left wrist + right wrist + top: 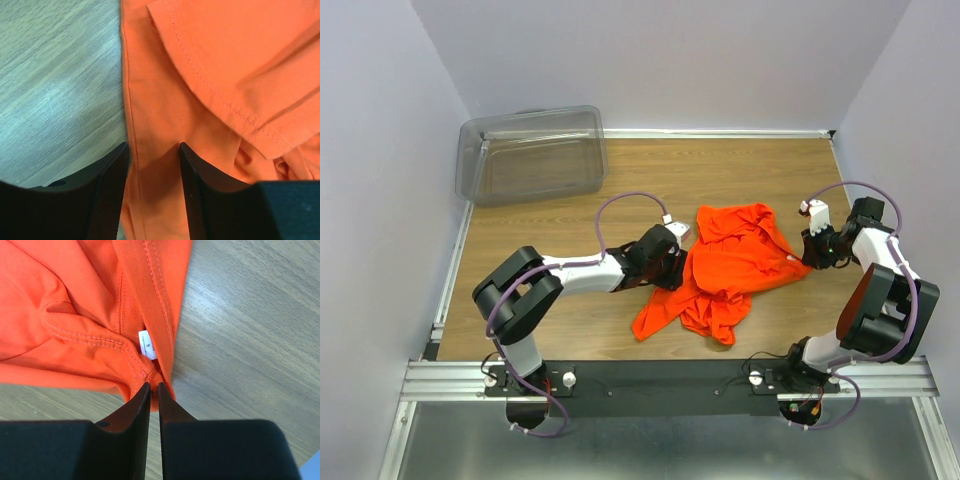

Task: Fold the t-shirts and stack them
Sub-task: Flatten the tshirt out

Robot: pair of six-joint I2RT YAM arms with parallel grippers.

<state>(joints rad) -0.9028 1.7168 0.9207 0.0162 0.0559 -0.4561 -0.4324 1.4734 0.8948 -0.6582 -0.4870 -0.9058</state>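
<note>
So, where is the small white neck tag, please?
In the right wrist view, the small white neck tag sits by the bright orange fabric t-shirt's collar, just beyond the right fingers.

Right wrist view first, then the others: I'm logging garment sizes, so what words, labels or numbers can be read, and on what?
"S": on the small white neck tag sewn inside the collar of the orange t-shirt.
A line of finer print runs beside the S on the same tag: too small to read.
Top and left wrist views: no readable text.
</note>
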